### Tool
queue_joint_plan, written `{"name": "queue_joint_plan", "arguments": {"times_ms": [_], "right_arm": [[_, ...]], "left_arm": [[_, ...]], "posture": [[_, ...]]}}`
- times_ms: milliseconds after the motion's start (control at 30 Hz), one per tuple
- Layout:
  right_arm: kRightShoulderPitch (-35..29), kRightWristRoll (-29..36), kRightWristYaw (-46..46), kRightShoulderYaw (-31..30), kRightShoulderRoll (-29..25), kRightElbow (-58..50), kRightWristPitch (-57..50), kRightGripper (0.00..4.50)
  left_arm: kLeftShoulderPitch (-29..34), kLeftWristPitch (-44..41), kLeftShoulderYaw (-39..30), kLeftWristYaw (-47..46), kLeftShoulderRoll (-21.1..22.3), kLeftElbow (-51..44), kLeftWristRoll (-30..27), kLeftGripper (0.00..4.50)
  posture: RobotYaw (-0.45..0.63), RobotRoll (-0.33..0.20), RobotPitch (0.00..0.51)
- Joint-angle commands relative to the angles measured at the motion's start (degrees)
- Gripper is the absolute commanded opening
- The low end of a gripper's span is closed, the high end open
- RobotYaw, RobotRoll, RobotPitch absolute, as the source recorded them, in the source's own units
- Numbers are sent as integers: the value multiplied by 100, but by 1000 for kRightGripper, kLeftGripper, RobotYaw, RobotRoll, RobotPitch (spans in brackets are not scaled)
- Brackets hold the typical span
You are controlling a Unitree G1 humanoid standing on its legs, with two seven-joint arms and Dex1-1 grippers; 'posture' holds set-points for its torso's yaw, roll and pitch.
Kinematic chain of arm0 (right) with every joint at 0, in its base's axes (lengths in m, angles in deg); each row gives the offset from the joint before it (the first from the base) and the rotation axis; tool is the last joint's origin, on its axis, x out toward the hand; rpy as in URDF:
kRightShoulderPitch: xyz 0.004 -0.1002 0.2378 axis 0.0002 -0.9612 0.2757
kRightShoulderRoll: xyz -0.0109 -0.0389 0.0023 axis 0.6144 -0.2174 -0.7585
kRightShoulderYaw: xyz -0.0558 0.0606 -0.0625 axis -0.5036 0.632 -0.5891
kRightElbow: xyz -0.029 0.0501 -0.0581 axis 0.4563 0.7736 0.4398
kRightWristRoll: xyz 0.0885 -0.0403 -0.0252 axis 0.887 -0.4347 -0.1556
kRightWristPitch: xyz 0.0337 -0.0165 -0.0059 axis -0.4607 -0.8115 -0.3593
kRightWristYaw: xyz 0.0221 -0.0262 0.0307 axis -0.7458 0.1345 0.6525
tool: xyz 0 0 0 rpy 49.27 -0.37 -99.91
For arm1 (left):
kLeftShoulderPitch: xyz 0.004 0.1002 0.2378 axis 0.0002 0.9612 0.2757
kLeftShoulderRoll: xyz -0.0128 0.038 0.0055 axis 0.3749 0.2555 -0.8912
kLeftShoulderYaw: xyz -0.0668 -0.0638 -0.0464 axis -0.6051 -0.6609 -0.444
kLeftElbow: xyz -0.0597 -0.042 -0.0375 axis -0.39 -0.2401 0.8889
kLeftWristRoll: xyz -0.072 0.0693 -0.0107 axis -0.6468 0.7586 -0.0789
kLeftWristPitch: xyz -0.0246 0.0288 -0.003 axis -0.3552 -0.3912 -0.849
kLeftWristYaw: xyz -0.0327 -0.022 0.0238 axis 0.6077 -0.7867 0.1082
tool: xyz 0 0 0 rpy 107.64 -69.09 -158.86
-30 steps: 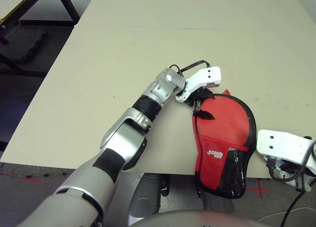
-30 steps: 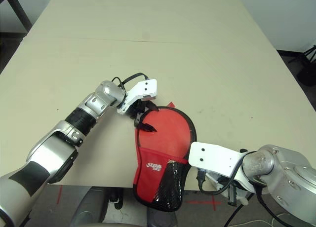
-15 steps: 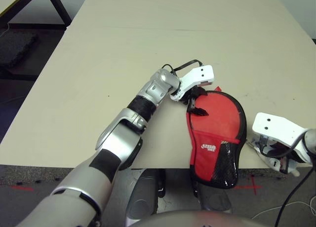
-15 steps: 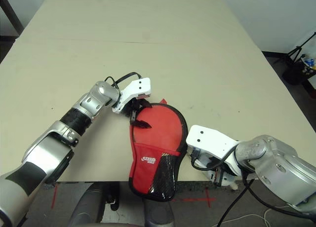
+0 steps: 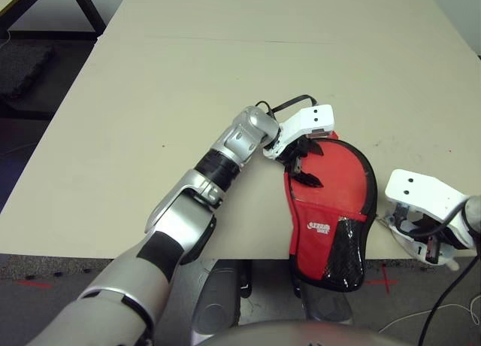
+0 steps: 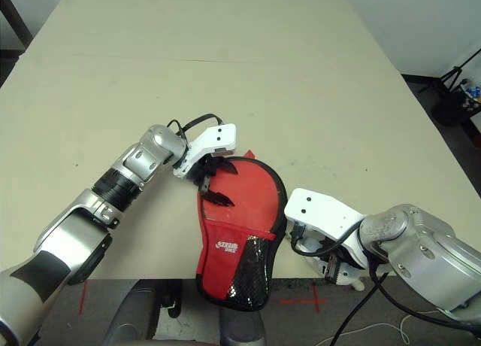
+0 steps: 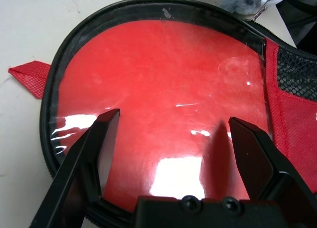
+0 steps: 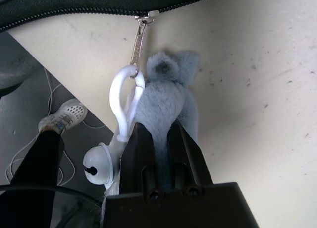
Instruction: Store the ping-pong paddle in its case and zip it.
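The red paddle-shaped case [image 5: 331, 203] with its black zipper edge, white logo and black mesh pocket lies at the near edge of the pale beige table [image 5: 225, 83], its mesh end overhanging that edge. The head views show the left gripper [image 5: 304, 162] poised over the case's rounded far end. Its wrist view adds that the two black fingers [image 7: 94, 158] stand spread wide above the glossy red face, grasping nothing. The right gripper [image 8: 158, 139], beside the case at the table's near edge, is clenched on a fluffy grey tag [image 8: 168, 89]. The wrist view clearly shows this tag, clipped by a white plastic hook [image 8: 124, 96] to the metal zipper pull [image 8: 141, 37].
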Motion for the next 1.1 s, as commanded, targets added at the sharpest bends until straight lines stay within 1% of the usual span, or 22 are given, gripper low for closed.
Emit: {"name": "queue_joint_plan", "arguments": {"times_ms": [33, 200, 367, 467, 567, 633, 900, 967, 1033, 1100], "right_arm": [[-86, 42, -143, -298, 225, 117, -42, 42], [-134, 16, -427, -136, 542, 211, -218, 42], [-438, 93, -805, 342, 994, 123, -773, 42], [-737, 162, -882, 539, 1004, -18, -962, 42], [-1158, 309, -845, 700, 866, -281, -1146, 42], [-1275, 351, -860, 757, 861, -360, -1174, 42], [-1150, 296, -1128, 741, 980, -195, -993, 42], [-1020, 216, -1302, 787, 1160, -53, -967, 42], [-956, 145, -1441, 790, 1225, 50, -966, 42], [-1110, 131, -1458, 737, 1063, 57, -993, 42]], "left_arm": [[202, -42, 389, 10, -64, 209, 198, 4500], [248, -70, 486, -312, -212, 455, 386, 4500], [322, -163, 563, -482, -356, 549, 484, 4500], [355, -170, 586, -540, -415, 606, 553, 4500], [419, -113, 693, -635, -471, 700, 687, 4500], [448, -84, 733, -664, -496, 744, 716, 4500], [480, -181, 918, -672, -591, 899, 840, 4500], [484, -225, 902, -680, -618, 871, 838, 4500], [492, -252, 878, -679, -627, 847, 854, 4500], [502, -252, 884, -668, -600, 838, 887, 4500]], "posture": [[-217, 0, 267], [-204, 0, 270], [-192, 0, 269], [-193, 0, 269], [-199, 0, 267], [-201, 0, 265], [-201, 0, 261], [-195, 0, 259], [-194, 0, 258], [-189, 0, 257]]}}
